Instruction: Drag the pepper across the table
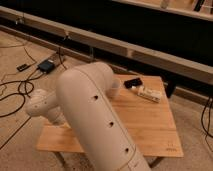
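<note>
Above the table (pixel 150 127), found the gripper hidden behind the white arm (pixel 95 125); could not tell its state; noted a white block (pixel 150 93) beyond.

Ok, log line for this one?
tool: not in view, arm in front | pepper: not seen | table: white block, black object near far edge

The wooden table (pixel 150 125) looks matt and grained, the plastic arm (pixel 95 120) smooth, its gripper hidden behind it.

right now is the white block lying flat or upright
Flat: the white block lies lengthwise on the table; the gripper is unseen, likely behind the arm.
</note>
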You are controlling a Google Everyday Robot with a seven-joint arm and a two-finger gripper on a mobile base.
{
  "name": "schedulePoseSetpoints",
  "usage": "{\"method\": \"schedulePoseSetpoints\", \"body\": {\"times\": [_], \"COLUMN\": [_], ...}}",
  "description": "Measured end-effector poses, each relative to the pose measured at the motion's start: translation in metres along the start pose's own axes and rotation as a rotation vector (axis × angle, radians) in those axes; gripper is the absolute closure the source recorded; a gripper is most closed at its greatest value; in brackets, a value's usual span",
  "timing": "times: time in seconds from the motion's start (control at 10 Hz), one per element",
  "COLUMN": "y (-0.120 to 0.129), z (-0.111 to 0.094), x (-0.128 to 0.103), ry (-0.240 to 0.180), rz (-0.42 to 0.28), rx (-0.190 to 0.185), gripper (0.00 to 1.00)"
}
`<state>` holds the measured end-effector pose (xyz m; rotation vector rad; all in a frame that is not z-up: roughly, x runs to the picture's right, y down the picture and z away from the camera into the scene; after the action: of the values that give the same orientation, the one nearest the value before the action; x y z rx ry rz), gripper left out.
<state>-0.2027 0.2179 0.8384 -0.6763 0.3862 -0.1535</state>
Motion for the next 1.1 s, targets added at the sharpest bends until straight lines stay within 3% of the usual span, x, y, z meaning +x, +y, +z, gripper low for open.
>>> {"method": "schedulePoseSetpoints", "body": {"times": [0.3, 0.5, 0.8, 1.1], "y": [0.004, 0.004, 0.007, 0.011], "z": [-0.009, -0.022, -0.048, -0.06], "x": [-0.002, -0.015, -0.055, -0.086], "ry": [0.003, -0.015, -0.083, -0.139], "rz": [0.014, 0.012, 0.011, 0.014], "rx": [-0.007, -0.004, -0.014, -0.042], "gripper": [1.0, 1.0, 1.0, 1.0]}}
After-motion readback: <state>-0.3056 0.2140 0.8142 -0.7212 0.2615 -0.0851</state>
